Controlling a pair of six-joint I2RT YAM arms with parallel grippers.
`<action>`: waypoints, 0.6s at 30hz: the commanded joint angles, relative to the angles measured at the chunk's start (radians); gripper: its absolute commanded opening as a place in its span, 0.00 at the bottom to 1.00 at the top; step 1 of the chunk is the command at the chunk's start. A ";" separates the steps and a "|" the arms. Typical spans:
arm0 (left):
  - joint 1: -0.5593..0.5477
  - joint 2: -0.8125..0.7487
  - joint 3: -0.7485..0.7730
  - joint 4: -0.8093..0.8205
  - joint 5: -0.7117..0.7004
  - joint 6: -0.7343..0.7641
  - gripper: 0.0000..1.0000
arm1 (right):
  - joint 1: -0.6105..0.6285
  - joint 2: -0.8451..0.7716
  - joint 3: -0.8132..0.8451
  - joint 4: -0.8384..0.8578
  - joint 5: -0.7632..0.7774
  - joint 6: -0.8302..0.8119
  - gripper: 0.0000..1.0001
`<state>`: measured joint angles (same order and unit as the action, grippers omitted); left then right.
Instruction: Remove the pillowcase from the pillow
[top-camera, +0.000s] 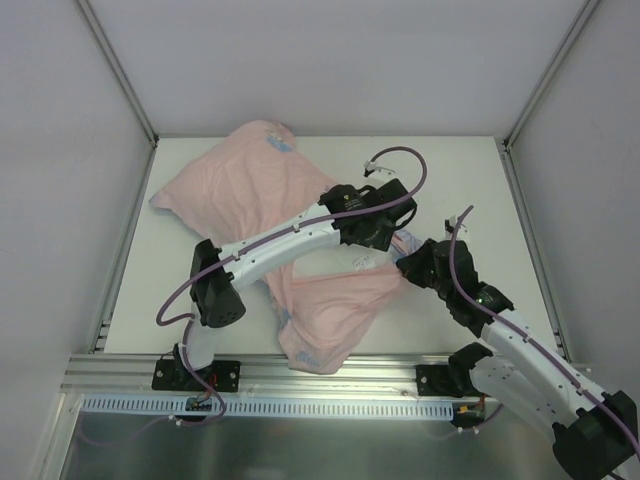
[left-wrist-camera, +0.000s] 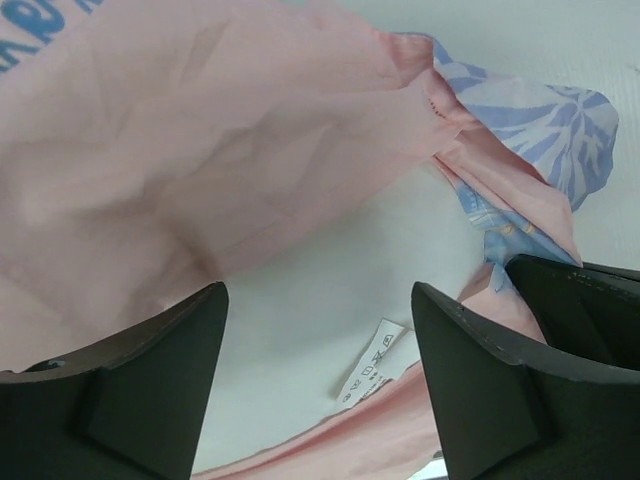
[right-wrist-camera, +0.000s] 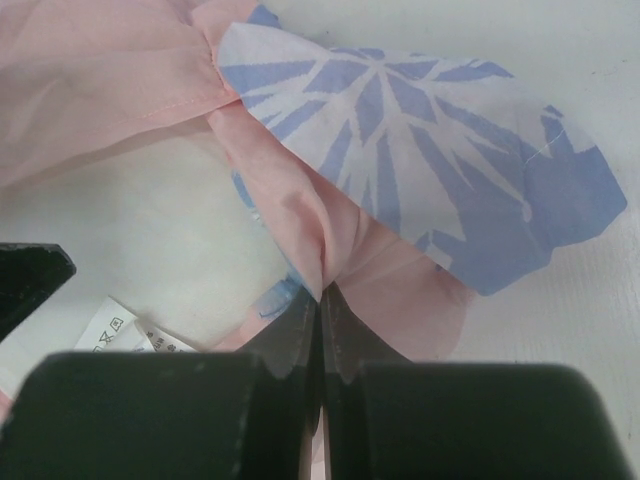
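Here the pillow (left-wrist-camera: 400, 245), white and mostly hidden inside the pink pillowcase (top-camera: 230, 190), lies across the middle of the bench (top-camera: 460, 180). The left pincer (left-wrist-camera: 318, 300) stands wide open above the case's mouth and holds nothing. Bare white pillow and a care label (left-wrist-camera: 372, 372) show between its fingers. The right pincer (right-wrist-camera: 320, 300) is closed tight on a pink fold of the pillowcase's rim, just beside a blue leaf-print flap (right-wrist-camera: 450, 170) turned outward onto the bench. Top view: the two pincers lie near each other at the pillow's right end, with the left arm stretched over the pillow.
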<state>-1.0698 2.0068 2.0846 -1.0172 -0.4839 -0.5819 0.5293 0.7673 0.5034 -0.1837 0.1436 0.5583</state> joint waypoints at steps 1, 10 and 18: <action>-0.039 0.013 0.028 -0.098 -0.120 -0.166 0.74 | 0.006 0.003 0.003 0.003 0.001 0.009 0.01; -0.114 0.055 0.060 -0.165 -0.243 -0.305 0.70 | 0.006 0.017 0.000 0.006 -0.021 0.008 0.01; -0.067 0.133 0.129 -0.212 -0.259 -0.366 0.73 | 0.006 -0.005 -0.009 0.001 -0.029 0.009 0.01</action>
<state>-1.1687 2.1212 2.1693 -1.1790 -0.6914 -0.8913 0.5293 0.7807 0.4957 -0.1837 0.1307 0.5583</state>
